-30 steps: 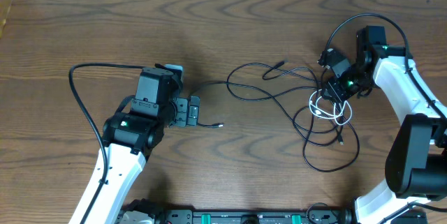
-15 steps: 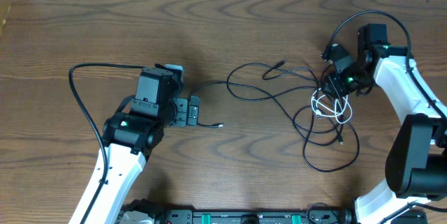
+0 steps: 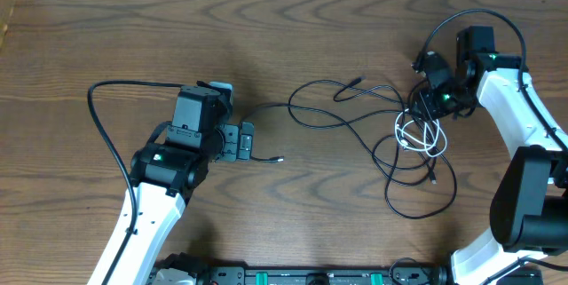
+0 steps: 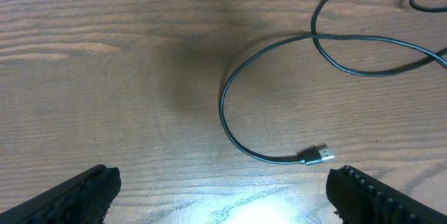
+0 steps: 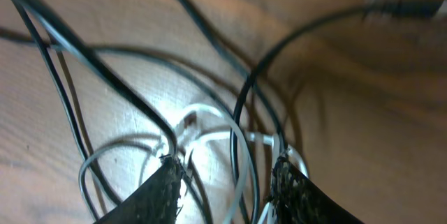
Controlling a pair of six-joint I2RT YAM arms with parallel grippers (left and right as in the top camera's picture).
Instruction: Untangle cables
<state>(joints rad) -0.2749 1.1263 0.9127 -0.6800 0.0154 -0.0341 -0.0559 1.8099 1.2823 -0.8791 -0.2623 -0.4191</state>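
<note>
Straddling the tangle, your right gripper [image 5: 227,189] is standing with its jaws partly apart, and nothing is showing as pinched between them. Its dark fingertips [image 5: 162,195] are sitting on either side of the white cable [image 5: 209,109], whose small loops are bunching just ahead of the tips. Strands of the black cable [image 5: 98,70] are crossing over and beside those white loops, so the two cords are lying tangled together right under this gripper.

From overhead you are seeing the white coil lying on the right side of the table [image 3: 266,19], just below the gripper. The black cable is spreading out from it in wide loops, one dropping toward the near edge and others reaching left across the middle. One black end [image 3: 355,81] is pointing toward the far edge, well apart from the coil.

Your left gripper [image 4: 223,203] is hovering with its jaws spread as wide as they go and is holding nothing. Its two fingertips are showing only at the lower corners of the left wrist view. Between and just ahead of them, a single curve of the black cable is lying flat on the wood and ending in a small metal plug [image 4: 318,157]. That plug is resting near the tips without touching either one.
</note>
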